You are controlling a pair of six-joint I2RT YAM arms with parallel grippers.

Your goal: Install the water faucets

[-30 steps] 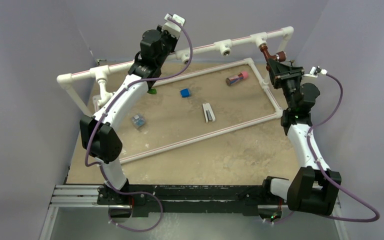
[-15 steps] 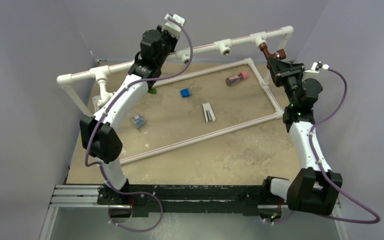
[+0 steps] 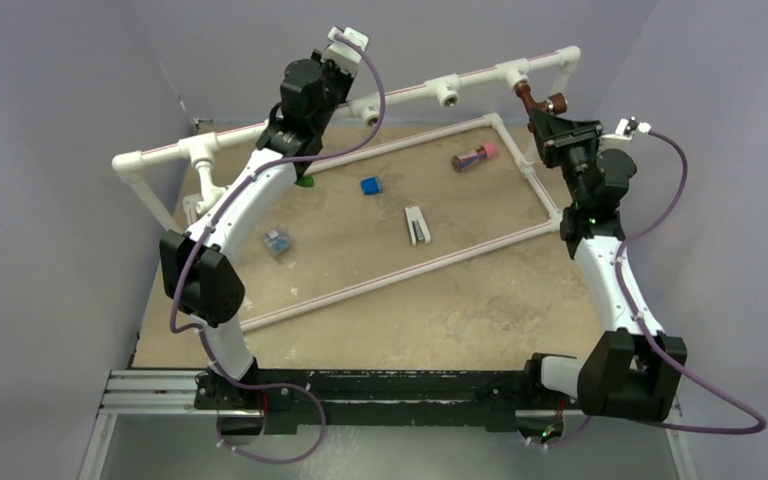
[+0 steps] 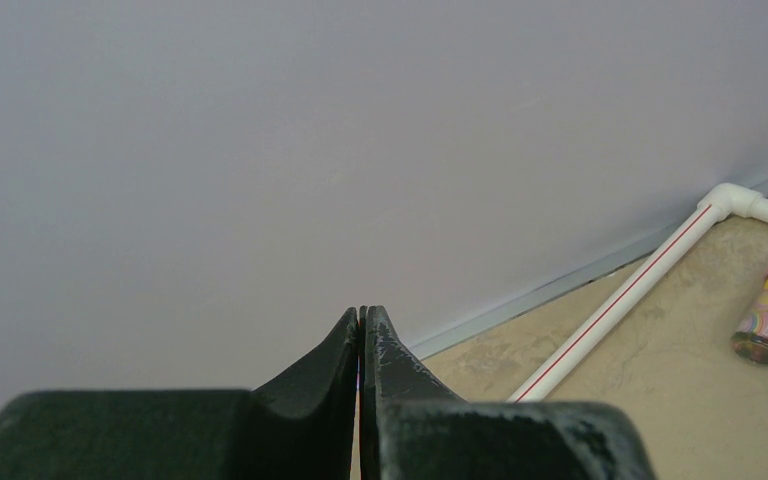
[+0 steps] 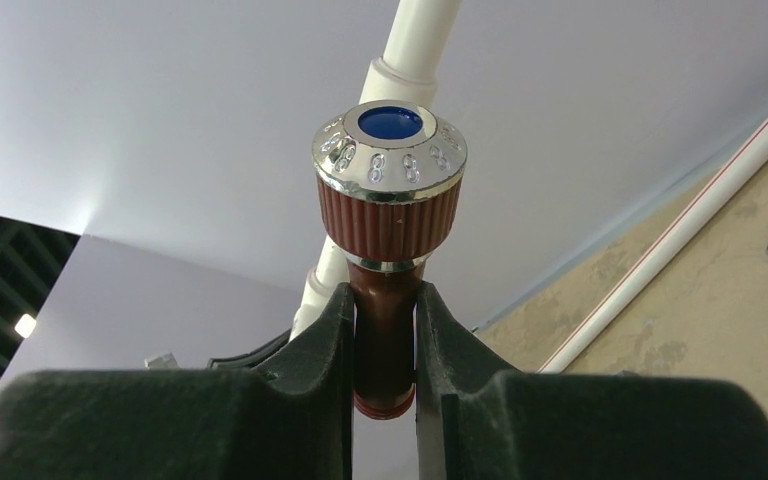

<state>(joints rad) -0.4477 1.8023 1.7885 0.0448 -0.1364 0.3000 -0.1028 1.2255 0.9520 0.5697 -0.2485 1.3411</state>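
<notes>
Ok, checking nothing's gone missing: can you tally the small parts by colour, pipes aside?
Brown faucet: 1
Green piece: 1
Blue cube: 1
Pink-capped cylinder: 1
White-grey piece: 1
Bluish clear piece: 1
Total: 6

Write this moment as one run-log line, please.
phase: install | right gripper: shut on reddish-brown faucet, near rightmost T-fitting | left gripper: shut, empty, raised

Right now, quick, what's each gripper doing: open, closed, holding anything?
Left gripper: closed, holding nothing.
Right gripper: closed on the reddish-brown faucet.
</notes>
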